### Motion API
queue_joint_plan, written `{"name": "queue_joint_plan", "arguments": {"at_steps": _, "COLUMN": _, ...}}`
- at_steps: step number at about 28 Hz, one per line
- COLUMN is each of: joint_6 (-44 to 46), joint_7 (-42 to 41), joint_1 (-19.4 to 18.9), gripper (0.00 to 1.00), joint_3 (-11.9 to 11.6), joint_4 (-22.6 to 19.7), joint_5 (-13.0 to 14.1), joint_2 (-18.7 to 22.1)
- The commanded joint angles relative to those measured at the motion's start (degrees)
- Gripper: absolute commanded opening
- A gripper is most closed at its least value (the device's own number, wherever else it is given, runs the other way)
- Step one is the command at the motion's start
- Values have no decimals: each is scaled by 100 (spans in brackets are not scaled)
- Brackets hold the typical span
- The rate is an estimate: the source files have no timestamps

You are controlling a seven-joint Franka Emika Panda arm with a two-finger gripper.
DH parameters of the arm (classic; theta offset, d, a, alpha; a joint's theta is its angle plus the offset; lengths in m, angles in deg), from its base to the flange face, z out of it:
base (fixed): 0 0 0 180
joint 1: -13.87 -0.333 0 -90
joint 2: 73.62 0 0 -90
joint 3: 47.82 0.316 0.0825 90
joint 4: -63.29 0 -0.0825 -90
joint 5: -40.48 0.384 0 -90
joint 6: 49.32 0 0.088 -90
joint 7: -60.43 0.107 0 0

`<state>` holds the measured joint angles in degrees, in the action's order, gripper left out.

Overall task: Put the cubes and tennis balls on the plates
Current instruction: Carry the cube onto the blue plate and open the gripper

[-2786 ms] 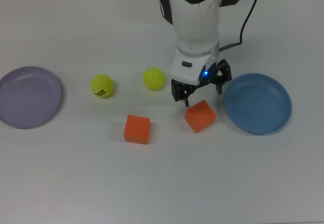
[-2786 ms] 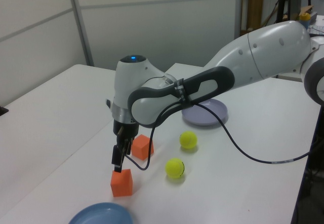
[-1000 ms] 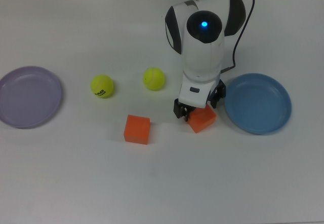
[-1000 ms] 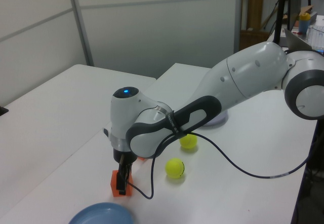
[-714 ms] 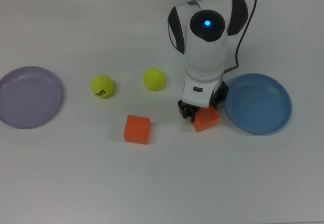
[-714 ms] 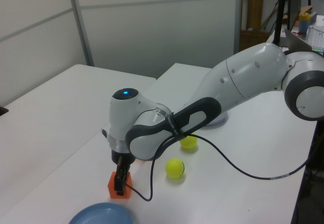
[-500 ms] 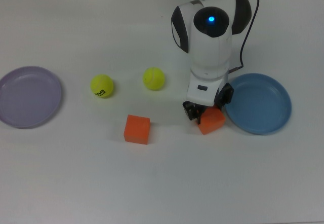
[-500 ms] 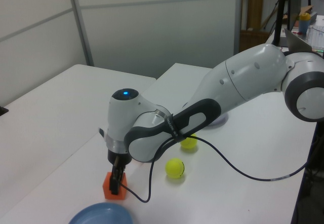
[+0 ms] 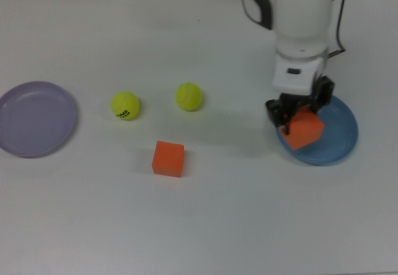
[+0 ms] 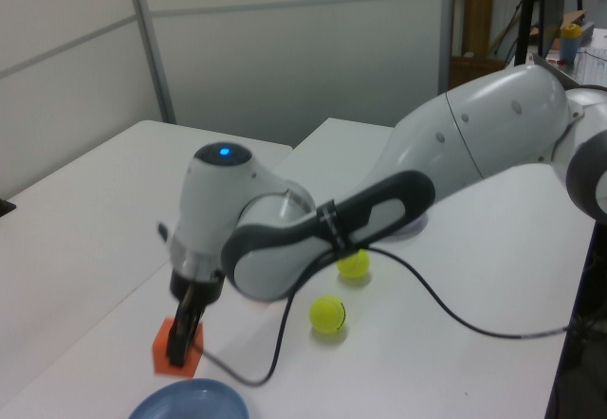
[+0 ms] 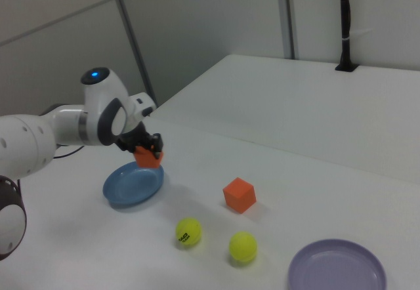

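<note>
My gripper (image 9: 298,118) is shut on one orange cube (image 9: 304,130) and holds it in the air over the top view's left part of the blue plate (image 9: 341,132). The right view shows this cube (image 11: 148,157) lifted above the blue plate (image 11: 133,185). The other cube (image 9: 168,158) rests on the table, near the middle. Two tennis balls (image 9: 125,106) (image 9: 189,96) lie behind it, the left one with black print. The purple plate (image 9: 37,118) sits bare at the top view's far left.
A black cable (image 9: 341,20) runs from the arm across the white table (image 9: 199,225). In the right view a black post (image 11: 345,21) stands at the table's far edge, and wall panels lie behind.
The gripper closed on the cube beside the blue plate, lifted it off the table and carried it to the top view's right, over the plate. The other things have not moved.
</note>
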<state>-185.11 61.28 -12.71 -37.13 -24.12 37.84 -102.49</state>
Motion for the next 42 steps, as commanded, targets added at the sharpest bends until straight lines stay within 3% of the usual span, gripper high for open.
{"name": "queue_joint_plan", "arguments": {"at_steps": 1, "joint_6": 26, "joint_7": 486, "joint_1": -374, "gripper": 0, "joint_3": -50, "joint_4": -100, "joint_5": -324, "joint_2": 4}}
{"name": "queue_joint_plan", "arguments": {"at_steps": 6, "joint_6": -9, "joint_7": 803, "joint_1": -568, "gripper": 0, "joint_3": -50, "joint_4": -100, "joint_5": -623, "joint_2": -154}}
{"name": "queue_joint_plan", "arguments": {"at_steps": 15, "joint_6": -27, "joint_7": 935, "joint_1": -621, "gripper": 0, "joint_3": -50, "joint_4": -100, "joint_5": -729, "joint_2": -304}}
{"name": "queue_joint_plan", "arguments": {"at_steps": 16, "joint_6": -27, "joint_7": 926, "joint_1": -621, "gripper": 7, "joint_3": -50, "joint_4": -100, "joint_5": -738, "joint_2": -304}}
{"name": "queue_joint_plan", "arguments": {"at_steps": 17, "joint_6": -27, "joint_7": 935, "joint_1": -621, "gripper": 37, "joint_3": -50, "joint_4": -100, "joint_5": -738, "joint_2": -304}}
{"name": "queue_joint_plan", "arguments": {"at_steps": 18, "joint_6": -27, "joint_7": 935, "joint_1": -621, "gripper": 92, "joint_3": -50, "joint_4": -100, "joint_5": -738, "joint_2": -304}}
{"name": "queue_joint_plan", "arguments": {"at_steps": 19, "joint_6": -27, "joint_7": 918, "joint_1": -621, "gripper": 98, "joint_3": -50, "joint_4": -100, "joint_5": -747, "joint_2": -295}}
{"name": "queue_joint_plan", "arguments": {"at_steps": 26, "joint_6": 17, "joint_7": 987, "joint_1": -621, "gripper": 100, "joint_3": -58, "joint_4": -100, "joint_5": -615, "joint_2": -181}}
{"name": "queue_joint_plan", "arguments": {"at_steps": 31, "joint_6": 79, "joint_7": 1593, "joint_1": -586, "gripper": 100, "joint_3": -93, "joint_4": -91, "joint_5": -562, "joint_2": 91}}
{"name": "queue_joint_plan", "arguments": {"at_steps": 34, "joint_6": 447, "joint_7": 1866, "joint_1": -472, "gripper": 100, "joint_3": -190, "joint_4": -91, "joint_5": -317, "joint_2": 381}}
{"name": "queue_joint_plan", "arguments": {"at_steps": 39, "joint_6": 1080, "joint_7": 1989, "joint_1": -191, "gripper": 100, "joint_3": -515, "joint_4": -91, "joint_5": 79, "joint_2": 733}}
{"name": "queue_joint_plan", "arguments": {"at_steps": 42, "joint_6": 1300, "joint_7": 2025, "joint_1": -173, "gripper": 100, "joint_3": -900, "joint_4": -91, "joint_5": 123, "joint_2": 777}}
